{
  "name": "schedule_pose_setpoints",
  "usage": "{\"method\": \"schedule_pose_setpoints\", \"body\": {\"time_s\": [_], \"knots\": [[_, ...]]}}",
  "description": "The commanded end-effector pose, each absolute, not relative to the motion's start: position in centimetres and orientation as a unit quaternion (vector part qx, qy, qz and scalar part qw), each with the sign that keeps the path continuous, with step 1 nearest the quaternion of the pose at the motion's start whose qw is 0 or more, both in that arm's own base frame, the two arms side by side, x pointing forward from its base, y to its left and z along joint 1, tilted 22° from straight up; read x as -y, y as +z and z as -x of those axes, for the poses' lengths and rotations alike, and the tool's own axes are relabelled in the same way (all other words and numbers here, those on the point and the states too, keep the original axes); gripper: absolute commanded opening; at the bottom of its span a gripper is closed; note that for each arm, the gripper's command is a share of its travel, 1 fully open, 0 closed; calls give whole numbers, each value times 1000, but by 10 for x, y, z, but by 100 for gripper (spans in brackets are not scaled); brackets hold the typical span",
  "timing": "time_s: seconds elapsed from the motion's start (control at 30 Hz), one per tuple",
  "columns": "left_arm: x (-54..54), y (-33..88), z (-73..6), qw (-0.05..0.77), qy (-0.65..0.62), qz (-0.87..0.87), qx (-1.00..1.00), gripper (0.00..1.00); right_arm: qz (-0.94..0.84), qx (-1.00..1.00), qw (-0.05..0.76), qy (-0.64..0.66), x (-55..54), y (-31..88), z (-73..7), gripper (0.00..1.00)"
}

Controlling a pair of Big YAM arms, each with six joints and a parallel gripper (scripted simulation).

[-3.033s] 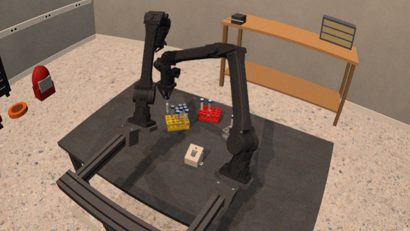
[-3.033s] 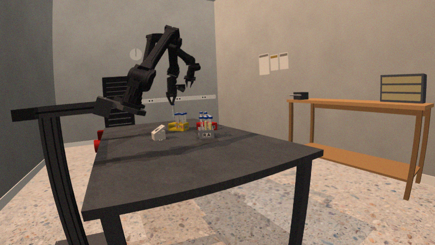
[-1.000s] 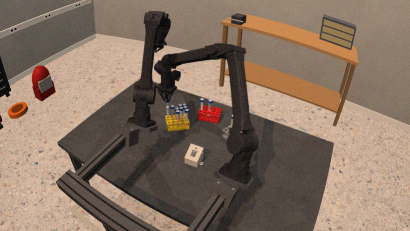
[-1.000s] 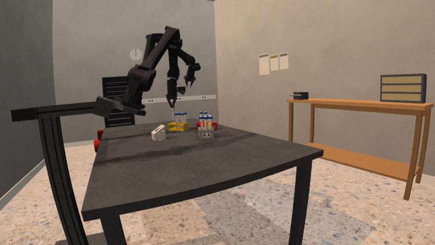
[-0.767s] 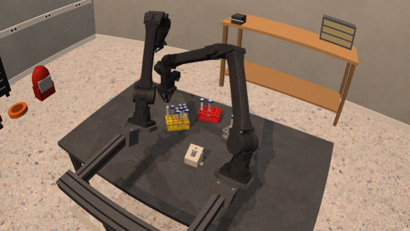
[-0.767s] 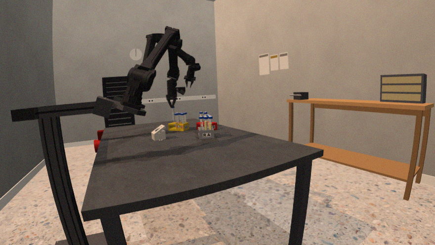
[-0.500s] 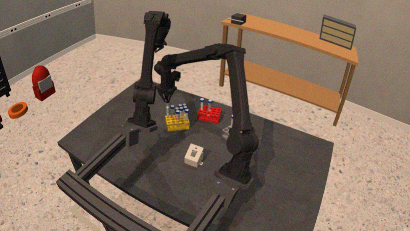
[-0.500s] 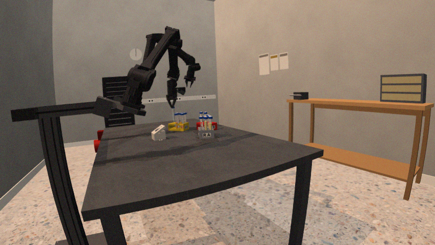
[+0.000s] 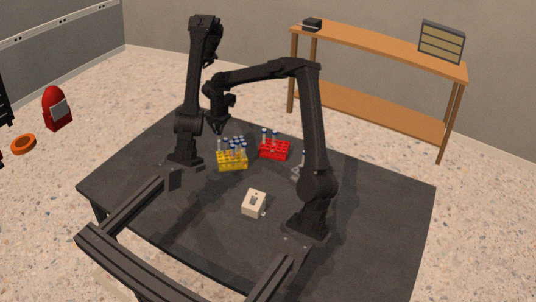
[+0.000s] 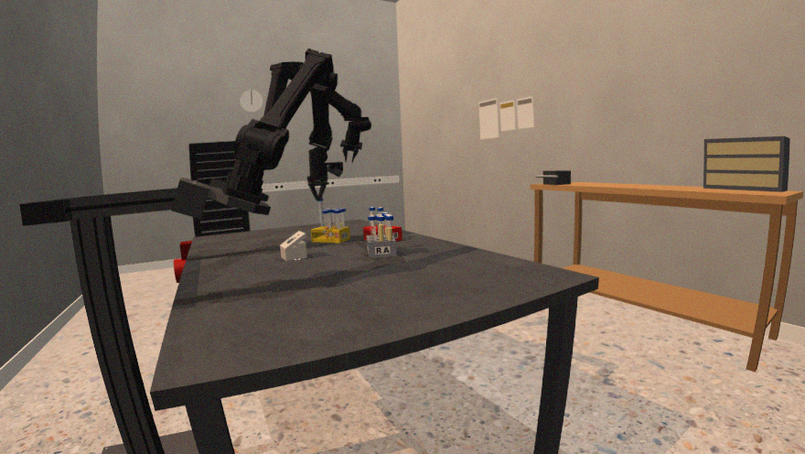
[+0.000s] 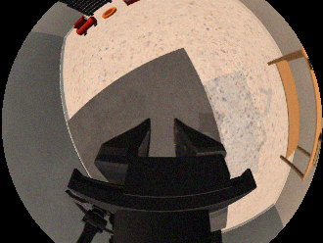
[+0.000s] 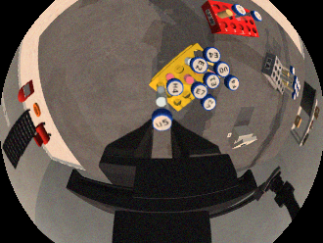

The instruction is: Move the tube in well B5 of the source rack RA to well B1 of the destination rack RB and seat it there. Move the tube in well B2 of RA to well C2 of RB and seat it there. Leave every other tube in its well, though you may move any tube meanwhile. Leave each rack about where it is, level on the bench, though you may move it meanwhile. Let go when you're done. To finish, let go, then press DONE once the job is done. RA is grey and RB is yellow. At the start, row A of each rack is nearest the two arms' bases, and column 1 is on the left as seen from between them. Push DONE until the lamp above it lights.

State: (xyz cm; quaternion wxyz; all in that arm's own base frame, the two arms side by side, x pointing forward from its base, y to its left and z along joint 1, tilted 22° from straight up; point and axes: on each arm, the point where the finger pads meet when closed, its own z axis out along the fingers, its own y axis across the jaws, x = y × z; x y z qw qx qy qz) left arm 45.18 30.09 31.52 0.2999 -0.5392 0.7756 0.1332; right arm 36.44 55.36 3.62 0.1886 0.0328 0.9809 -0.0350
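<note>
Dark tabletop [image 9: 356, 224] [image 10: 338, 316] [image 11: 147, 93] [image 12: 98, 49] below, blue-capped tube [image 9: 218, 145] [image 10: 321, 212] [image 12: 161, 119] upright between fingertips of the right hand [image 9: 217, 132] [image 10: 319, 198] [image 12: 161, 122].

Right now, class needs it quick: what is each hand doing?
Left hand: partly open, holding nothing.
Right hand: closed on the U5 tube, above the yellow rack.
</note>
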Motion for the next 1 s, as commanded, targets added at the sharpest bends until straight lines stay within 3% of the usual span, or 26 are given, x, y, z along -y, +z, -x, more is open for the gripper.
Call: {"method": "schedule_pose_setpoints", "body": {"time_s": [0.0,0.97], "knots": [[-304,335,-456,318,131,539,-769,30,-34,-980,196,-19,-564,49,-369,0],[-304,335,-456,318,131,539,-769,30,-39,-979,198,-16,-567,43,-385,0]]}}
